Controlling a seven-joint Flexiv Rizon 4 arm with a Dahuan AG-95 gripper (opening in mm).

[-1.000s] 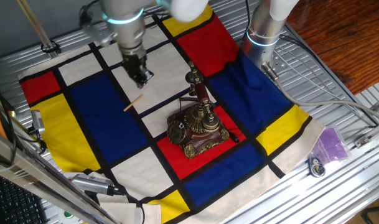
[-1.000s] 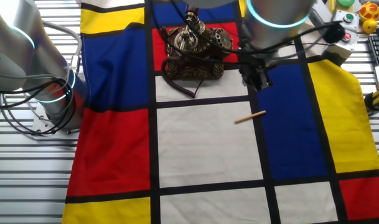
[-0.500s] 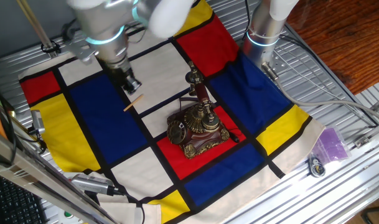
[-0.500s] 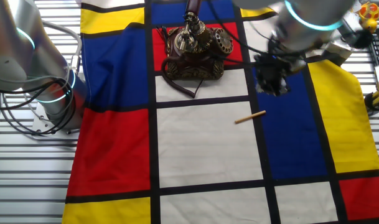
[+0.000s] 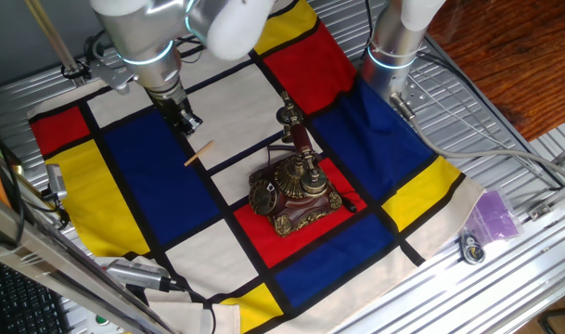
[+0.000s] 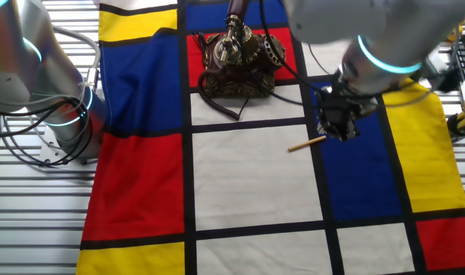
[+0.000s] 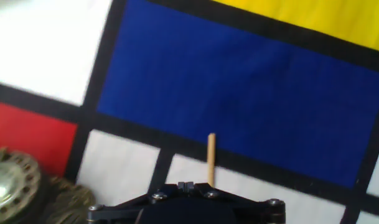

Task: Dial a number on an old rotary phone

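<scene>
old rotary phone (image 5: 293,190) upright on red square of colour-block cloth (image 5: 143,176), handset lying along the cradle top, dial (image 6: 272,48) on one side face, gripper (image 6: 340,130) above thin wooden stick (image 6: 307,143), holding nothing, jaw opening not discernible

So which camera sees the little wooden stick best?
The other fixed view: the whole wooden stick lies plain against white cloth beside the gripper. One fixed view shows it smaller. In the hand view the gripper's body hides its near end.
</scene>
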